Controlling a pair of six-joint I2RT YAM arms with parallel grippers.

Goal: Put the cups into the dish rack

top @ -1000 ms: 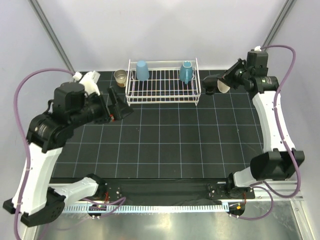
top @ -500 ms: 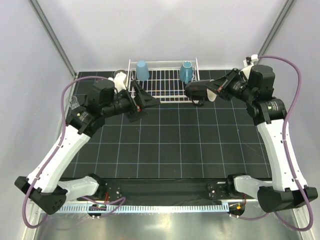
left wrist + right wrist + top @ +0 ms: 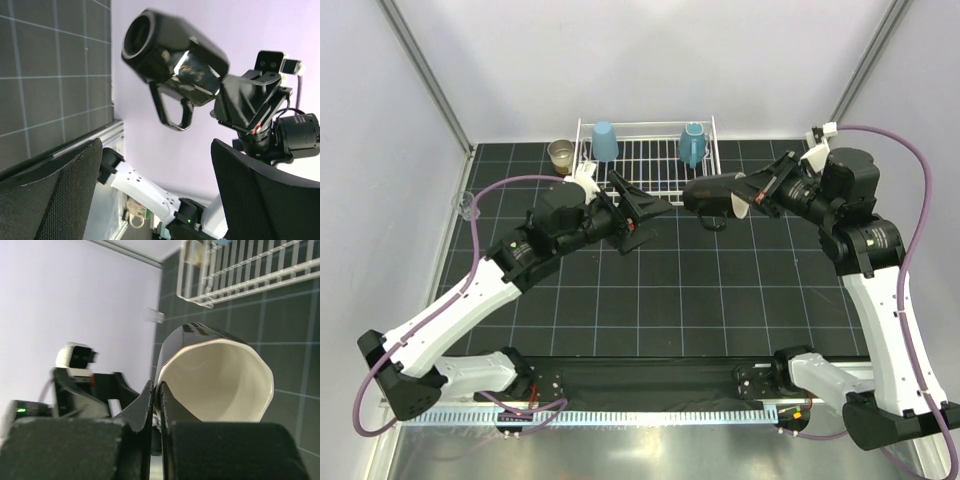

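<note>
My right gripper (image 3: pixel 752 193) is shut on the rim of the black cup with cream inside (image 3: pixel 715 194), held sideways in the air in front of the dish rack (image 3: pixel 650 187); the cup also shows in the right wrist view (image 3: pixel 215 377) and the left wrist view (image 3: pixel 172 55). My left gripper (image 3: pixel 645 212) is open and empty, pointing at that cup from the left, a short gap away. In the white wire rack a light blue tumbler (image 3: pixel 605 141) stands upside down at the left and a teal handled mug (image 3: pixel 693 143) at the right. A tan metallic cup (image 3: pixel 560 155) stands left of the rack.
A tiny clear glass (image 3: pixel 467 206) stands at the table's left edge. Grey frame posts rise at the back corners. The black gridded mat (image 3: pixel 650 290) covers the table.
My right gripper has carried the black cup left and forward, from the rack's right end to in front of it. My left arm has swung right toward the cup.
</note>
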